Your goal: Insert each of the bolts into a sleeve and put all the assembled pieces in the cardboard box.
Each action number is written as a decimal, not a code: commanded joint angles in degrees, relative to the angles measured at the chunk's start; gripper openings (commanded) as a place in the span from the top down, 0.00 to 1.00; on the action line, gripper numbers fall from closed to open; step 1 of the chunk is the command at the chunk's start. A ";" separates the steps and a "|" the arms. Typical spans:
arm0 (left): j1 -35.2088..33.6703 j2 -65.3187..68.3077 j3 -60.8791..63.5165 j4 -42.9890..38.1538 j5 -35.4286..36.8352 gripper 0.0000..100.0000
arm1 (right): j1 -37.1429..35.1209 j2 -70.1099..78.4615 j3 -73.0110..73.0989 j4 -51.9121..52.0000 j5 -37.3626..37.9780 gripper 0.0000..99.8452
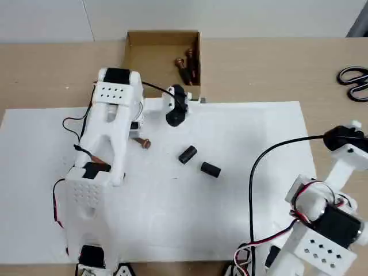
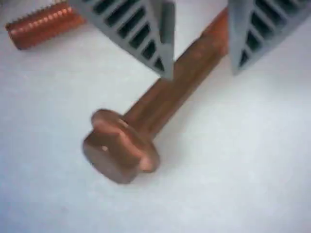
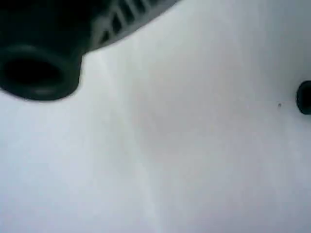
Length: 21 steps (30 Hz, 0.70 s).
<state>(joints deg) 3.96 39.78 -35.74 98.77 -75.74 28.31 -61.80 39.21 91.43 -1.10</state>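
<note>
Two bolts lay loose, one bolt (image 2: 146, 121) and a second bolt (image 2: 41, 22). Three black sleeves were counted: one sleeve (image 1: 187, 154), another sleeve (image 1: 210, 169), and a third sleeve (image 3: 36, 73). There was one cardboard box (image 1: 135, 52), its assembled pieces (image 1: 187, 64) too bunched to count, and one pair of scissors (image 1: 353, 82).

The bolt (image 2: 146, 126) by my left tool (image 2: 200, 70) is copper-coloured metal, smooth-shanked with a dull sheen; a second bolt (image 2: 41, 24) shows rough threads. My tool's fingers (image 2: 141, 29) are grey ribbed plastic. The sleeves (image 1: 187, 154) look matt black. Matt white paper (image 1: 241, 218) covers the wooden surface (image 1: 46, 75); the box (image 1: 138, 52) is plain cardboard.
</note>
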 commanded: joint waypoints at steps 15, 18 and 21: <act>1.58 -3.43 4.88 1.23 -6.86 0.92 | 0.13 -0.40 -0.26 -1.71 0.35 1.00; 1.58 -0.88 4.79 1.23 -7.30 0.92 | 0.13 -0.40 -0.26 -1.71 0.35 1.00; 1.58 0.97 4.79 -0.09 -7.30 0.92 | 0.13 -0.40 -0.26 -1.71 0.35 1.00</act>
<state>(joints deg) 5.27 40.40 -30.73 98.77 -75.82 28.31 -61.80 39.21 91.43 -1.10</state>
